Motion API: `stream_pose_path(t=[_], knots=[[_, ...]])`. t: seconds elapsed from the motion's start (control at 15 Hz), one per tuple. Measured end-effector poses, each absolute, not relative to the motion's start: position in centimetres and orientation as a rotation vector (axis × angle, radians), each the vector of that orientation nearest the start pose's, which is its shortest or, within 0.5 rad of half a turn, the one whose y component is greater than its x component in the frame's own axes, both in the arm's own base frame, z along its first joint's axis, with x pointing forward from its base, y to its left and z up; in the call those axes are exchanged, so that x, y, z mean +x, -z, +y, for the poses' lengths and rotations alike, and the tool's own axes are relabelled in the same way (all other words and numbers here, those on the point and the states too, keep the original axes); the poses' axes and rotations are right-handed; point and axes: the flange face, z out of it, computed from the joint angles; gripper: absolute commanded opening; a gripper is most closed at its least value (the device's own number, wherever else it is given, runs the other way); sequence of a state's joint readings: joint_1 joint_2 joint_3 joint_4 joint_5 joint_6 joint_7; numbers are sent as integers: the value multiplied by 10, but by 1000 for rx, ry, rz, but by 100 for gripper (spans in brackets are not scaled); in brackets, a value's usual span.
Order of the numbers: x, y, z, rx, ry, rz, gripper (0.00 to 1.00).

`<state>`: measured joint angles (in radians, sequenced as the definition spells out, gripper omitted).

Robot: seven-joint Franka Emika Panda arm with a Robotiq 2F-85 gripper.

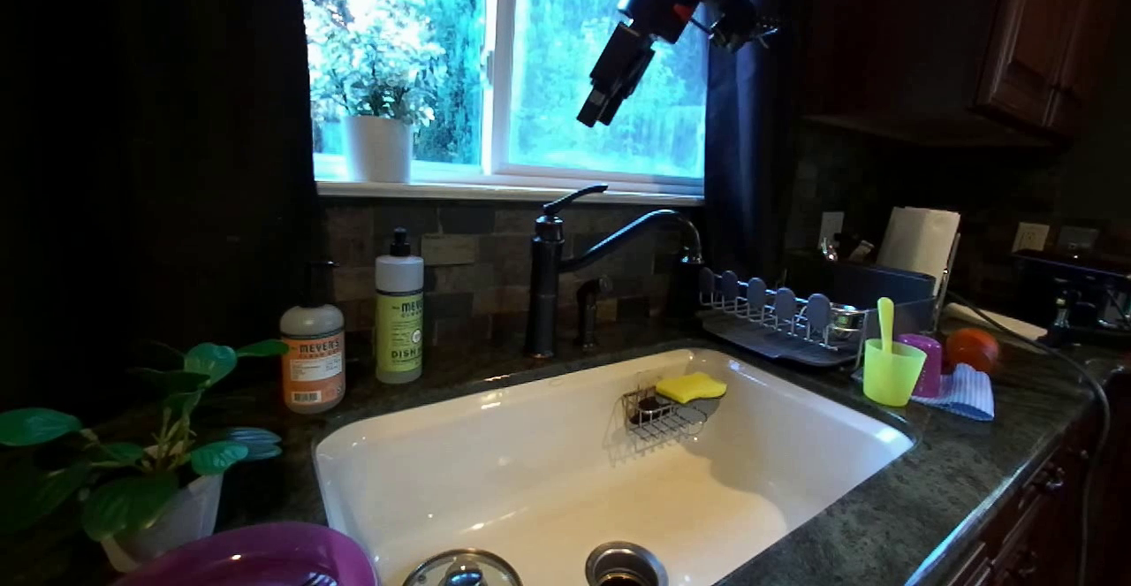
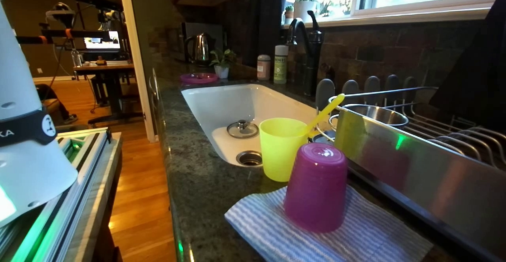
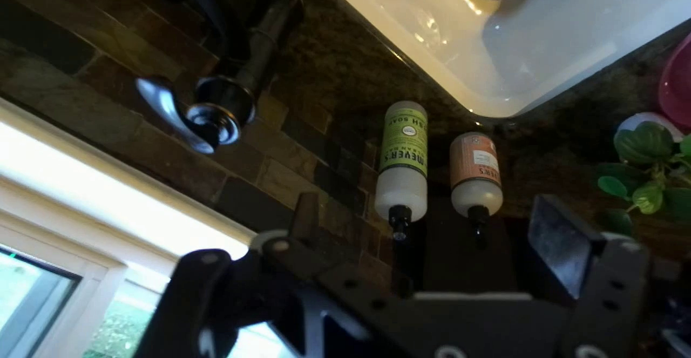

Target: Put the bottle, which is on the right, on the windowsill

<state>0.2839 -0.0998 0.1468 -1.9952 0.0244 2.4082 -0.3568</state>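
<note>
The slim bottle with a yellow-green label (image 1: 399, 330) stands upright on the dark counter behind the sink, right of the orange-labelled bottle (image 1: 312, 361). Both bottles also show in the wrist view, the green one (image 3: 405, 147) left of the orange one (image 3: 476, 163). The pale windowsill (image 1: 512, 193) runs under the window above the tiles and shows at lower left in the wrist view (image 3: 108, 196). My gripper (image 1: 596, 119) is high in front of the window, pointing down. In the wrist view my gripper (image 3: 425, 212) is open and empty, its fingers spread wide, the bottles beyond them.
The black faucet (image 1: 546, 294) rises right of the bottles, its lever near sill height. A white plant pot (image 1: 380, 148) stands on the sill's left part. A leafy plant (image 1: 168, 445) and purple plate (image 1: 256, 555) are at left. A dish rack (image 1: 782, 321) is right of the sink (image 1: 495, 471).
</note>
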Motion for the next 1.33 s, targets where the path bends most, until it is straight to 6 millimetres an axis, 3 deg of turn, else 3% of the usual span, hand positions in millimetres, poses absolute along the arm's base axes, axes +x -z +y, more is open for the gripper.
stream_pose_path(t=[0.2,0.33,1.33], knots=[[532,-544,286,-2756,766,-1195,100],[539,-537,305,-2737,755,-1209,100],[547,-539,308,-2729,764,-1205,100]])
